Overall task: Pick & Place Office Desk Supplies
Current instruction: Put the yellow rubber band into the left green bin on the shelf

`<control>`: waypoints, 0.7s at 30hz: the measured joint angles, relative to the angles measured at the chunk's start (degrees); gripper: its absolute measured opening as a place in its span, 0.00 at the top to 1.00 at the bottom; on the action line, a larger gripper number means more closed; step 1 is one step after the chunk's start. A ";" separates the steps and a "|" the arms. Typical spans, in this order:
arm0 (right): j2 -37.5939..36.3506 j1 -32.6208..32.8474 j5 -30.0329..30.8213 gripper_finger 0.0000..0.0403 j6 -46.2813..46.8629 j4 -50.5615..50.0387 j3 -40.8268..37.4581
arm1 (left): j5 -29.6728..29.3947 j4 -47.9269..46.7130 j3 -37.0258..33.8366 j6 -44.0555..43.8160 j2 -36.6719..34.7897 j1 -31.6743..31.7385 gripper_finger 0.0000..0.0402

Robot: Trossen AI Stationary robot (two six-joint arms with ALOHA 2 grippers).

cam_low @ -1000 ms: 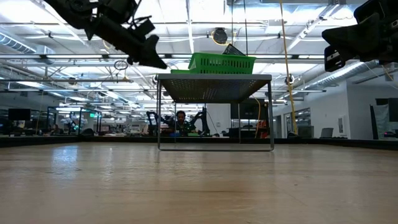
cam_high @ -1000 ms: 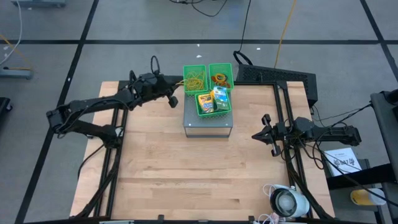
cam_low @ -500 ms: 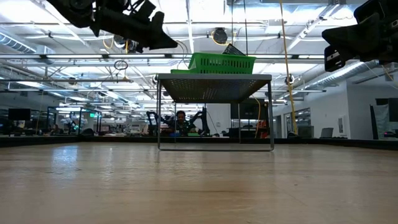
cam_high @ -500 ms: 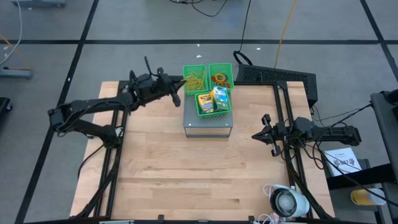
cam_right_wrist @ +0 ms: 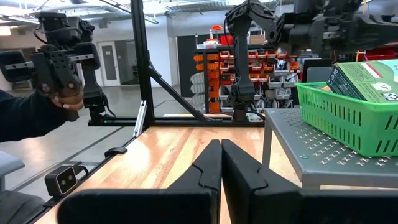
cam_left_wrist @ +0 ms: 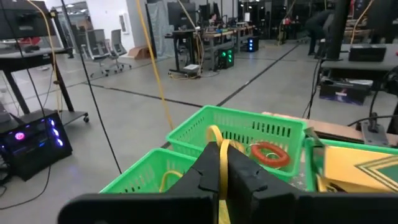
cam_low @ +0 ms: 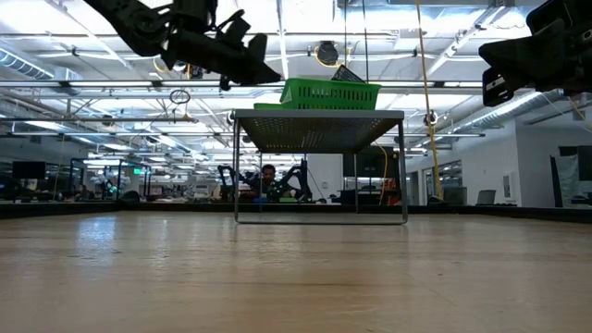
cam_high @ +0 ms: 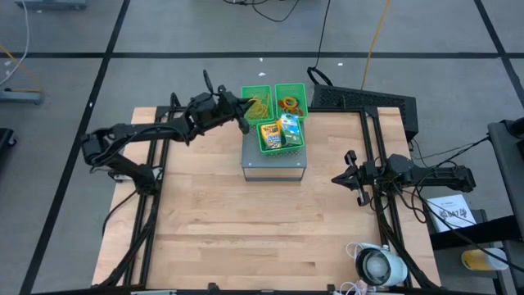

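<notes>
Pinching a yellow rubber band (cam_left_wrist: 219,163), the left end effector (cam_high: 243,117) hovers nearly closed over a bin (cam_high: 255,102).

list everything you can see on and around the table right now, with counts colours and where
green mesh bins: three, green, clustered on the grey stand
grey stand: one, grey metal, at the table's far middle
rubber bands: a tangle, tan, in the far-left bin
rings: a few, red and orange, in the far-right bin
crayon box: one, yellow-green, in the near bin
packet: one, green-white, beside the crayon box
white round device: one, with cables, at the table's near right corner
table: one, light wood
left gripper: dark, over the far-left bin, jaws shut on a tan band
right gripper: dark, waiting at the table's right side, jaws shut
</notes>
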 joint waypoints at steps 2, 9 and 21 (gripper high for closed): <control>0.02 0.00 0.00 1.00 0.00 0.00 0.00 | 0.00 -0.08 1.14 -0.02 1.45 0.35 0.99; 0.02 0.01 0.00 1.00 0.00 0.00 0.00 | -1.24 -0.13 2.76 -3.08 2.92 0.55 0.84; 0.00 0.01 0.00 1.00 0.00 0.00 0.00 | -2.10 -4.98 2.78 -6.25 2.92 0.62 0.45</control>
